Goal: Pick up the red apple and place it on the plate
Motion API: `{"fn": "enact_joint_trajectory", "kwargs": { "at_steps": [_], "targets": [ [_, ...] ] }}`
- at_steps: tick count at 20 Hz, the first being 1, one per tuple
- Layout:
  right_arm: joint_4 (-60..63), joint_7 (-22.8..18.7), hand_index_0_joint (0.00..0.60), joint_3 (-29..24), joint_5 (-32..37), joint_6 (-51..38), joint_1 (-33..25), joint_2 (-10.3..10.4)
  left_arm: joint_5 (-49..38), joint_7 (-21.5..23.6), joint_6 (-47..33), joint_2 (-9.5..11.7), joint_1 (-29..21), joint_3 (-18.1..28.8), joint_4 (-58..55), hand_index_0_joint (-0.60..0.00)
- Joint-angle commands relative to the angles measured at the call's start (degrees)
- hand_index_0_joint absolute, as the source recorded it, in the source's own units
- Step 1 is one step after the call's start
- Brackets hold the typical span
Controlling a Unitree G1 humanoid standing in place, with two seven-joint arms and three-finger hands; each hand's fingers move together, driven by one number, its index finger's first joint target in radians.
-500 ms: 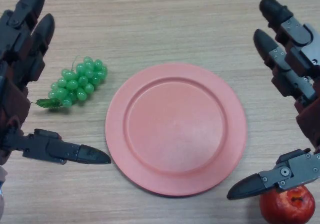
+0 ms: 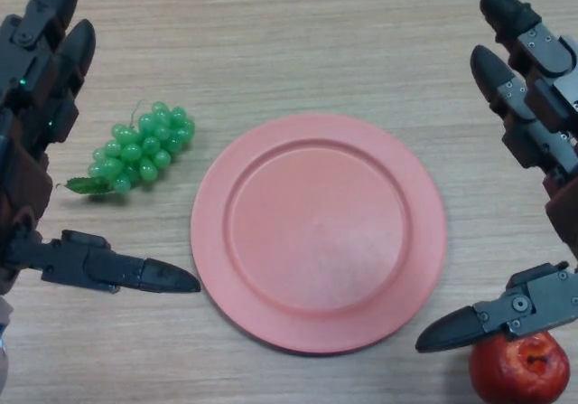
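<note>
A red apple (image 2: 519, 368) rests on the table at the bottom right corner, stem end up. My right hand (image 2: 542, 133) hovers open along the right edge, its thumb stretching over the apple's upper left side; I cannot tell whether it touches. The pink plate (image 2: 318, 232) lies empty in the middle of the table, left of the apple. At the left edge my left hand (image 2: 36, 106) stays open and holds nothing, its thumb pointing toward the plate's rim.
A bunch of green grapes (image 2: 140, 149) with a leaf lies on the wooden table (image 2: 298, 33) between my left hand and the plate.
My right hand has barely moved. The apple, plate, grapes and left hand stay where they were.
</note>
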Motion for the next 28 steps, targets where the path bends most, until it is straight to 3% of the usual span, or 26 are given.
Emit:
{"fn": "enact_joint_trajectory", "kwargs": {
  "at_steps": [1, 3, 4, 6, 9, 12, 16, 22, 28],
  "targets": [
    [-3.1, -0.01, 0.0, -4.57, 0.34, -7.23, 0.6, -0.38, -1.41, 0.16, -10.0, 1.59, -1.3, 2.34, -0.36, 0.0],
    [-3.1, 10.12, 0.0, -5.32, -6.23, -12.26, 4.52, 4.16, -1.27, -0.1, -11.98, 1.34, -1.11, 1.57, 1.58, 0.0],
    [-0.37, 15.32, 0.0, -6.2, -8.88, -19.74, 8.26, 5.93, -1.96, 0.05, -11.55, 1.22, -0.92, 1.35, 1.83, 0.0],
    [5.68, 19.84, 0.0, -9.1, -8.78, -30.01, 12.36, 8.04, -2.17, -0.05, -12.21, 0.99, -0.27, 1.09, 2.71, 0.0],
    [15.1, 21.97, 0.0, -10.46, -8.02, -42.29, 16.46, 9.31, -0.85, 0.21, -12.89, 0.94, -0.37, 0.25, 4.16, 0.0],
    [27.64, 22.18, 0.0, -12.46, -8.63, -56.18, 16.79, 9.47, 1.6, 1.44, -12.07, 0.52, -1.01, -2.55, 3.72, 0.0],
    [41.03, 20.58, 0.0, -16.43, -10.41, -65.12, 13.43, 8.32, 2.56, 1.74, -11.03, 0.18, -1.33, -4.57, 2.64, 0.0],
    [56.14, 19.12, 0.0, -20.79, -10.65, -70.59, 9.9, 4.46, 2.58, 1.69, -10.76, 0.27, -1.58, -4.48, 2.48, 0.0],
    [63.3, 19.34, 0.0, -20.26, -12.25, -72.75, 9.42, 3.42, 2.66, 1.34, -9.33, 0.61, -2.22, -4.12, 2.14, 0.0]
  ]
}}
